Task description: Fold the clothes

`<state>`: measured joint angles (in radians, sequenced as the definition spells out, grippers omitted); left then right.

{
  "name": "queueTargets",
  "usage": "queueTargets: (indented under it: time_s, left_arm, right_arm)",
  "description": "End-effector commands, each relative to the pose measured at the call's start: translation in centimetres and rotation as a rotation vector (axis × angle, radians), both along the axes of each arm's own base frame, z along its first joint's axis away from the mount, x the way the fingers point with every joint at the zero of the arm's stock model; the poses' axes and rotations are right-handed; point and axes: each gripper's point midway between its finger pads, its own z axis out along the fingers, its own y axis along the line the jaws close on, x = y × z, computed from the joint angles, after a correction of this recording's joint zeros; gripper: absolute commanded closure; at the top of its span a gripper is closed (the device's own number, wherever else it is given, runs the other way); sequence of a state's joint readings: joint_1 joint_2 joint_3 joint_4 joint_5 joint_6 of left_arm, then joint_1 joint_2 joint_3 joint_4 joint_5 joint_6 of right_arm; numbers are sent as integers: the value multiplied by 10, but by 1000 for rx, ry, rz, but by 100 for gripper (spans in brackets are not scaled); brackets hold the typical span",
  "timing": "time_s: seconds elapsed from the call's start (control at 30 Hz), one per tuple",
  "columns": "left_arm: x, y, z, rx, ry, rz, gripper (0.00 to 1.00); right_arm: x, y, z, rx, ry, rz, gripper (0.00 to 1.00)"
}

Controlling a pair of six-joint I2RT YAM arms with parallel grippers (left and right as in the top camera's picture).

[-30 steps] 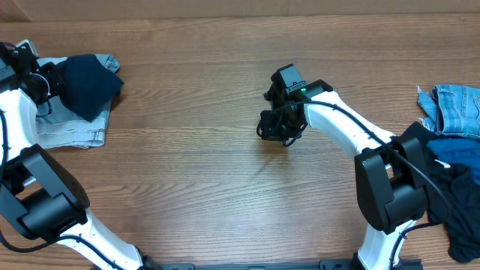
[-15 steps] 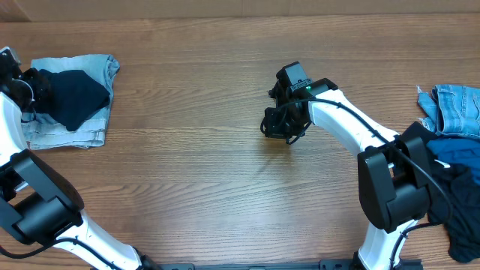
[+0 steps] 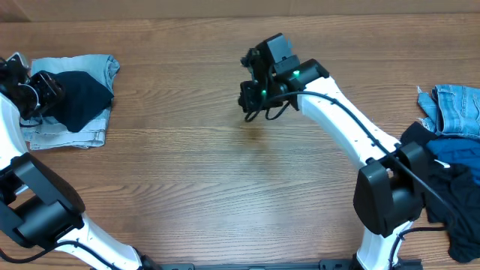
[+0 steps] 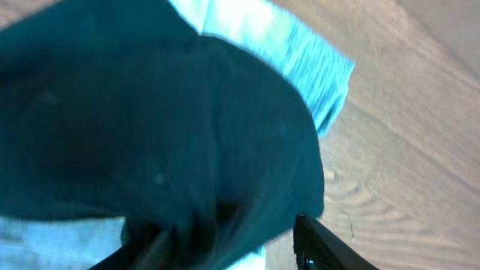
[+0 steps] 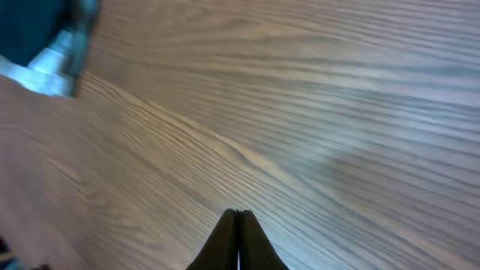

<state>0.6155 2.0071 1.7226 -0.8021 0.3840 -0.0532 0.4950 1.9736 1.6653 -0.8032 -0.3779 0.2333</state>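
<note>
No text, label, brand, number or sign is showing legibly in any view. The dark navy soft fabric garment (image 3: 79,97), the light-blue faded denim piece (image 3: 71,135) beneath it and the brown wood-grain table (image 3: 187,165) are showing plain surfaces only. The black wrist housing (image 3: 274,56) of the right arm is carrying a small glowing green light (image 3: 298,73), with no lettering beside it.

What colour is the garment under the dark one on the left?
Faded light blue denim garment, clearest in the overhead view.
</note>
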Motion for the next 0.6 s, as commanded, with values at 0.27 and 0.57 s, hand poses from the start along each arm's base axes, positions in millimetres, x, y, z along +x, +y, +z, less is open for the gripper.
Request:
queueTargets:
  time_s: [0.27, 0.57]
  left_arm:
    - [-94, -6, 125, -20, -58, 166, 45]
    - [-80, 2, 19, -34, 124, 212, 35]
  right_arm:
    - [-22, 96, 25, 200, -1, 1, 96]
    - [4, -41, 32, 42, 53, -110, 18]
